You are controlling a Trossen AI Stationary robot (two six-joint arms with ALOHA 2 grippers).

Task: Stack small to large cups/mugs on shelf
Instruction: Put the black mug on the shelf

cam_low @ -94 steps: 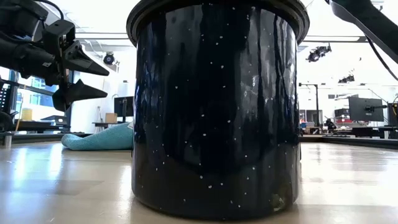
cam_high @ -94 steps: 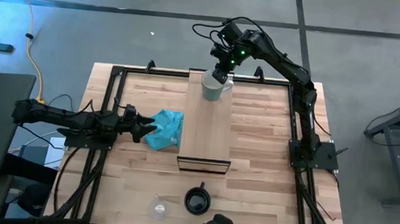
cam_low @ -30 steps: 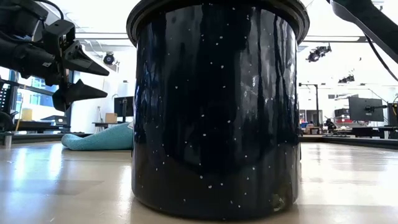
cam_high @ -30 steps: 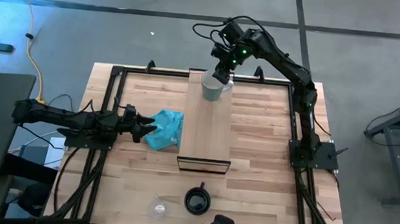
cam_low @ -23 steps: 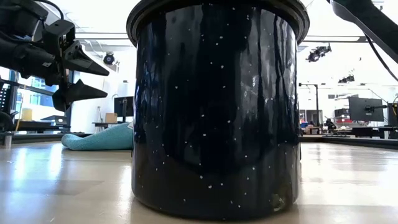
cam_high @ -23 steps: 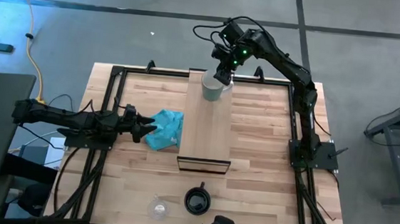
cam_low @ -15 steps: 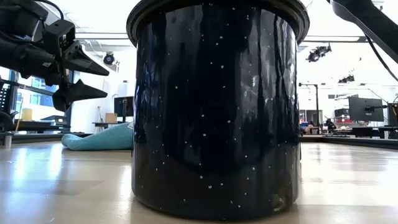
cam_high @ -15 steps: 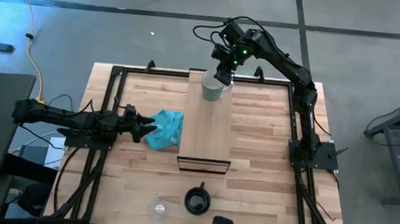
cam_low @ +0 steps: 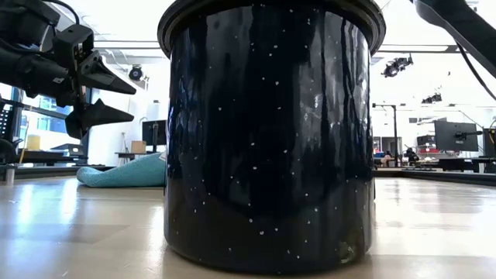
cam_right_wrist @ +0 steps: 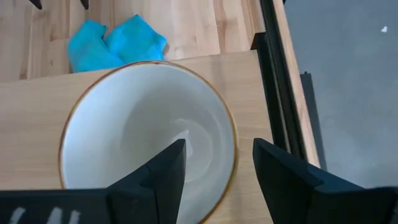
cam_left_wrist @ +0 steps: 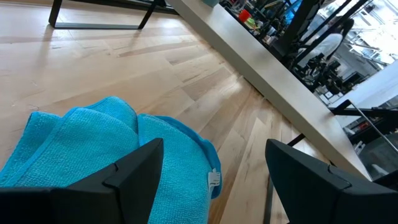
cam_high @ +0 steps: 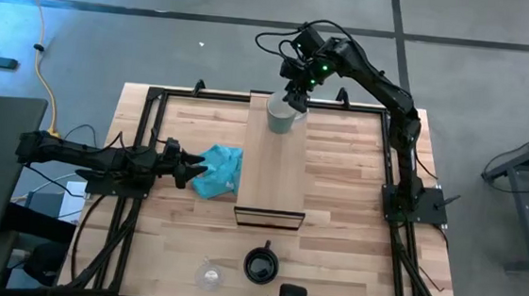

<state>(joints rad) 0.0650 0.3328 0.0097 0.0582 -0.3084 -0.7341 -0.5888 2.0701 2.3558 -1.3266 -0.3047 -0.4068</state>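
Observation:
The large white mug (cam_high: 282, 117) stands upright on the far end of the light wood shelf (cam_high: 273, 172). My right gripper (cam_high: 295, 97) hovers over its rim, open, with one finger (cam_right_wrist: 166, 176) inside the mug (cam_right_wrist: 143, 130) and the other (cam_right_wrist: 281, 177) outside; I see a gap on both sides of the rim. The black mug (cam_high: 259, 264) and the clear glass cup (cam_high: 208, 276) stand on the table near its front edge. My left gripper (cam_high: 188, 172) stays open just left of the teal cloth (cam_high: 220, 170), above the table.
The teal cloth (cam_left_wrist: 93, 155) lies crumpled on the table between my left gripper (cam_left_wrist: 214, 180) and the shelf's left side (cam_left_wrist: 267, 68). In the low view the black mug (cam_low: 267, 132) fills the middle and hides the shelf behind it. A black frame (cam_high: 142, 138) rims the table.

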